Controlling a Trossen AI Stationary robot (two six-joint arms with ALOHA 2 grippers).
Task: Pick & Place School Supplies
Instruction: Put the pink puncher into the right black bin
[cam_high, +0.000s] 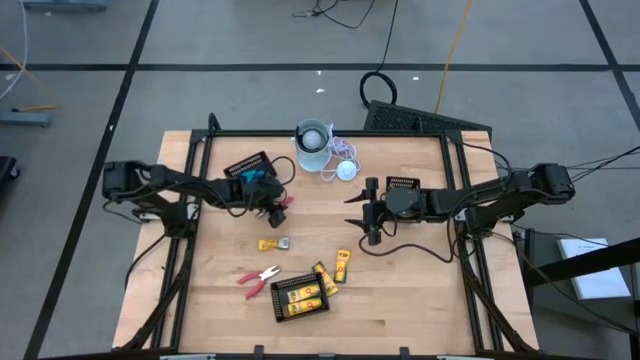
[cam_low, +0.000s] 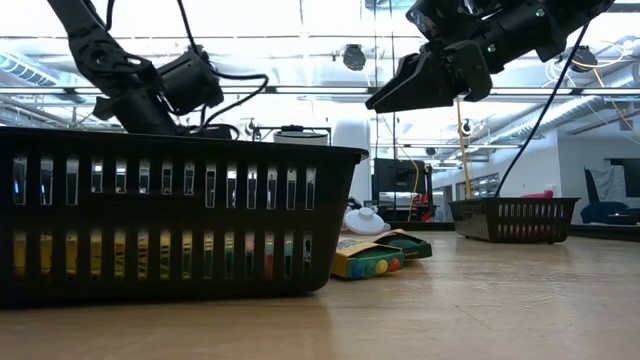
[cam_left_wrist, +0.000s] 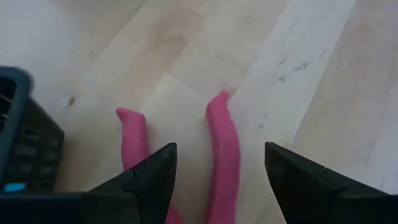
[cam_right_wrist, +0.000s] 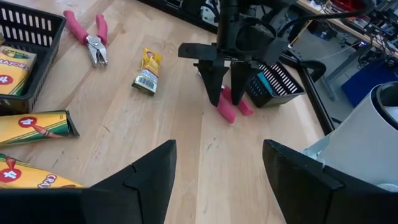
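Note:
My left gripper (cam_high: 272, 210) is open and points down at a pink-handled plier-like tool (cam_right_wrist: 227, 107) on the table beside the far-left mesh tray (cam_high: 250, 168). In the left wrist view one handle (cam_left_wrist: 224, 149) lies between the fingers and the other handle (cam_left_wrist: 132, 138) runs under one finger. My right gripper (cam_high: 368, 213) is open and hangs above the table's middle, holding nothing. A second red-handled tool (cam_high: 258, 280) lies flat. Yellow crayon boxes (cam_high: 343, 265) lie by the near tray (cam_high: 300, 297), with others inside it. A small yellow piece (cam_high: 272, 243) lies alone. My left gripper (cam_left_wrist: 217, 180) comes at the pink handles from above, with its fingers spread across them. I cannot tell whether the fingertips touch the tool, which lies flat on the table.
A white cup (cam_high: 312, 143) and a white corded disc (cam_high: 346, 170) stand near the far edge. Another black tray (cam_high: 403, 185) sits just beyond the right gripper. Bare wood lies near the table's right and near edges. Cables trail from both arms.

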